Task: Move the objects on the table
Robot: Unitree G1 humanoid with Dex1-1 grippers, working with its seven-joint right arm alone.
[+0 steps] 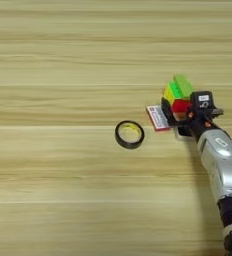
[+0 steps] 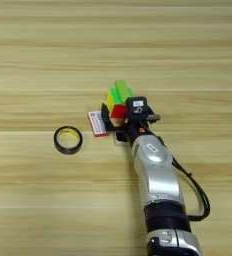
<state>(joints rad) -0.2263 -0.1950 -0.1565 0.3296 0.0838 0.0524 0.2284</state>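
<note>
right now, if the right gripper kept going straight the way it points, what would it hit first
The right gripper's black fingers point toward the far side of the table, and the green, yellow and red puzzle cube sits right at their tips. It would likely meet that cube first; whether it already touches is unclear.

The counter is pale wood with plank grain and a smooth, softly sheened finish. The black ring looks glossy. The puzzle cube looks like glossy plastic, green, yellow and red. The forearm is smooth silver, metallic-looking, with highlights; the pincer is matt black.
</note>
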